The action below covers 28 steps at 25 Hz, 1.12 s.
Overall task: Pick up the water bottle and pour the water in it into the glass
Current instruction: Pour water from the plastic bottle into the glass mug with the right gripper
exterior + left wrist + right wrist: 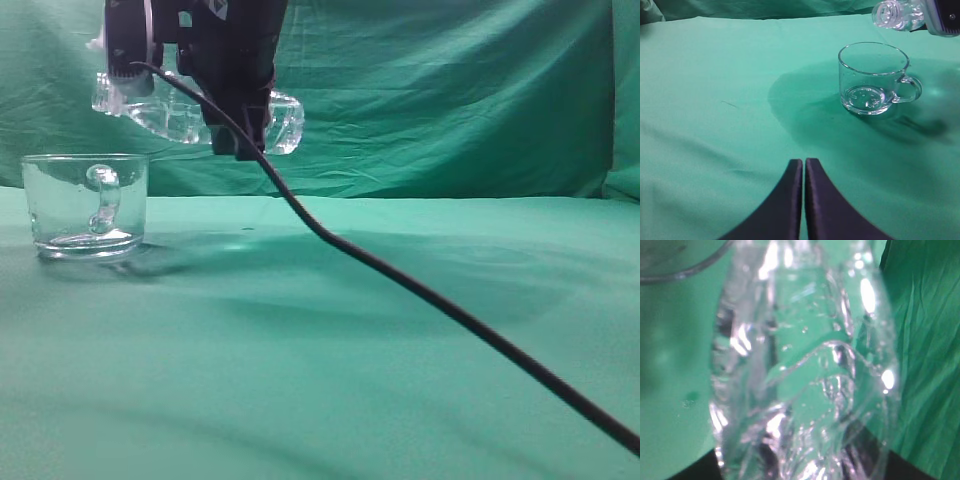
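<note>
My right gripper is shut on the water bottle and holds it on its side in the air, neck to the left over the glass. The bottle fills the right wrist view; its open mouth shows at the top right of the left wrist view, just above the glass. The glass stands upright on the green cloth with no water to be seen in it. My left gripper is shut and empty, low over the cloth in front of the glass.
A green cloth covers the table and hangs as a backdrop. A black cable runs from the right arm down to the lower right of the exterior view.
</note>
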Each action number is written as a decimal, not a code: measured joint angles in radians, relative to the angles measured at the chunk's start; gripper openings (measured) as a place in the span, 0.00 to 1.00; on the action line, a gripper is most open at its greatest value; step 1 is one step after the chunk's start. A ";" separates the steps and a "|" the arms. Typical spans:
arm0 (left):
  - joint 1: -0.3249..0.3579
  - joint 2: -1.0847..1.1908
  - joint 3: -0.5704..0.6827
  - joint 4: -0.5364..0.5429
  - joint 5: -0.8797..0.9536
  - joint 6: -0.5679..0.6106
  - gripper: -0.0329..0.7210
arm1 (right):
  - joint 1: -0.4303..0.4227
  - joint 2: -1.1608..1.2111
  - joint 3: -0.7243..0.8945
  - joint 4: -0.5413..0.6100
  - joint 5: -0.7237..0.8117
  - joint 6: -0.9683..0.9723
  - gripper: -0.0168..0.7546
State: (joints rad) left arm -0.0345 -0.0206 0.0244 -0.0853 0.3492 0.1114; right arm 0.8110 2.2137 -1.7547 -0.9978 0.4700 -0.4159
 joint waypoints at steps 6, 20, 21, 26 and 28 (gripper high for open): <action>0.000 0.000 0.000 0.000 0.000 0.000 0.04 | 0.000 0.000 0.000 -0.093 -0.006 0.000 0.46; 0.000 0.000 0.000 0.000 0.000 0.000 0.04 | 0.000 0.000 0.000 -0.178 -0.019 0.045 0.41; 0.000 0.000 0.000 0.000 0.000 0.000 0.04 | 0.000 0.000 0.000 -0.178 -0.019 0.045 0.43; 0.000 0.000 0.000 0.000 0.000 0.000 0.04 | 0.000 0.000 0.000 -0.178 -0.021 0.121 0.43; 0.000 0.000 0.000 0.000 0.000 0.000 0.04 | 0.000 0.000 0.000 -0.176 -0.021 0.172 0.43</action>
State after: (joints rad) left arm -0.0345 -0.0206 0.0244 -0.0853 0.3492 0.1114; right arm 0.8110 2.2137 -1.7547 -1.1737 0.4487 -0.2437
